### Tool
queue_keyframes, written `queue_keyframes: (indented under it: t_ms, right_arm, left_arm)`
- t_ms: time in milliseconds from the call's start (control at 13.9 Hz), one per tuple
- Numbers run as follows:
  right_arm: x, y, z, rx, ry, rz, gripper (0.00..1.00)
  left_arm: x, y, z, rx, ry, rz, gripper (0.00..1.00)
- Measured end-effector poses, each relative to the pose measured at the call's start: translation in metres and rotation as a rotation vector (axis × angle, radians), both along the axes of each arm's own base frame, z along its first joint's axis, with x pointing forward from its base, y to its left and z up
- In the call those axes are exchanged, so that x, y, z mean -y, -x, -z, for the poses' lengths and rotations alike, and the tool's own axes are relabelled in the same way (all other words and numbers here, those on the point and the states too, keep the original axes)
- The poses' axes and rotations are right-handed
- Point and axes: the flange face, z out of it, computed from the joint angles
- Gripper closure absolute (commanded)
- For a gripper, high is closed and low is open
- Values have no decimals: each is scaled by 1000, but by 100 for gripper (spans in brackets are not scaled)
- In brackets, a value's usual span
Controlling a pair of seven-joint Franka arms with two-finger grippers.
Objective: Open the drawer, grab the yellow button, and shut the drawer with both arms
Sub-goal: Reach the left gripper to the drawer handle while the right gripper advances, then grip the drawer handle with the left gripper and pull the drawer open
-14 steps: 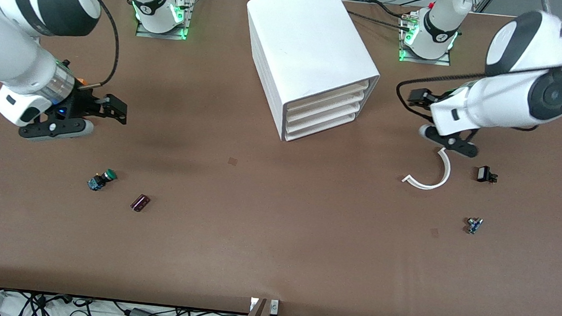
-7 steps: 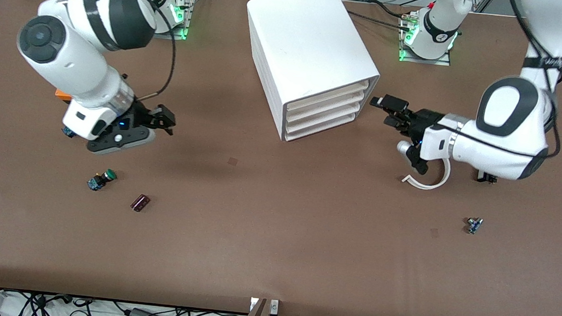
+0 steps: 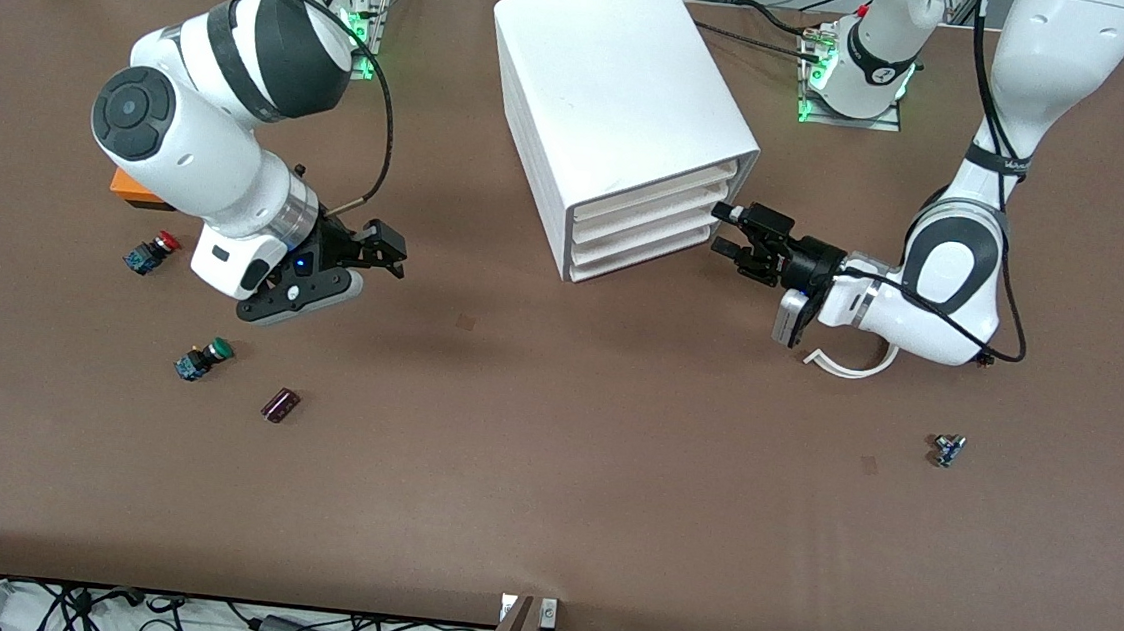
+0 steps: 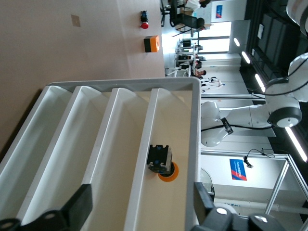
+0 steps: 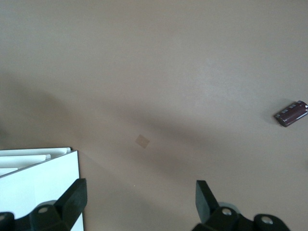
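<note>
Brown table mat (image 3: pixel 549 475), cable clutter along the edge closest to the camera. Nearest items: a dark maroon cylinder (image 3: pixel 280 405) and a green-capped button (image 3: pixel 202 357) toward the right arm's end; a small blue part (image 3: pixel 949 450) toward the left arm's end. Farther up, a red-capped button (image 3: pixel 150 252) and an orange block (image 3: pixel 131 189). Right gripper (image 3: pixel 381 252) hangs over bare mat between the green-capped button and the cabinet (image 3: pixel 618 109), fingers spread wide, nothing in them. Left gripper (image 3: pixel 734 231) sits right at the cabinet's open front, level with the upper drawers, jaws apart and holding nothing; a curved white strip (image 3: pixel 854 364) lies under its wrist. Left wrist view: the button (image 4: pixel 161 162), orange-yellow cap, dark body, lies inside the top drawer (image 4: pixel 185 144). All drawers pushed in.
</note>
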Motion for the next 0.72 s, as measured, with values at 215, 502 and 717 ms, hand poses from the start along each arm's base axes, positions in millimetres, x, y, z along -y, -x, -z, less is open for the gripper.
queue_keyframes:
  t_ms: [215,502,717]
  right_arm:
    - [-2,-2,5,-5,0,-1,0]
    - [-1,-3,3,-2,-1,2,0]
    - [-1,-3,3,-1,-1,3,0]
  left_arm:
    - [8,19,17,-31,40,-9,37]
    - [27,45,33,-84,62,15,50]
    - [34,58,40,-109,67,29,74]
